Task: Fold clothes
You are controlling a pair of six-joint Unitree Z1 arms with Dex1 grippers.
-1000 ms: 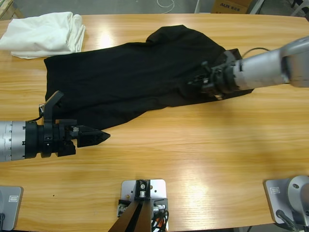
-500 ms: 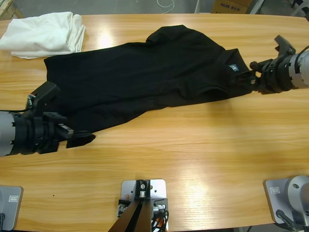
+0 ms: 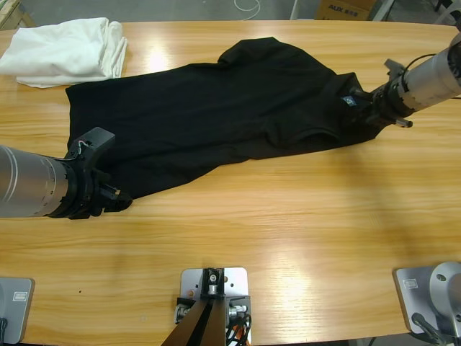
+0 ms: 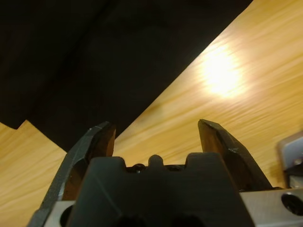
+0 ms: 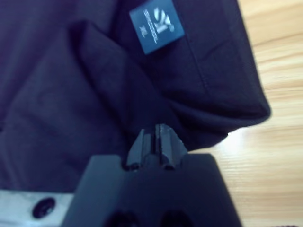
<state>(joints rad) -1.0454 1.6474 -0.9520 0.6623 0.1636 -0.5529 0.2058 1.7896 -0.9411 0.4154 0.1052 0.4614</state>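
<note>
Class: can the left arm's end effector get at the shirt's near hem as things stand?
Probably yes. The left end effector is open at the shirt hem, with only bare table between them.

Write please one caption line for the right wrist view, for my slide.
Right gripper, fingers closed together, at the collar of the black polo shirt, just below its blue neck label, on the wooden table.

My left gripper (image 3: 119, 202) is moving in toward the shirt's hem, jaws spread; my right gripper (image 3: 369, 108) is returning onto the shirt (image 3: 209, 115) collar.
</note>
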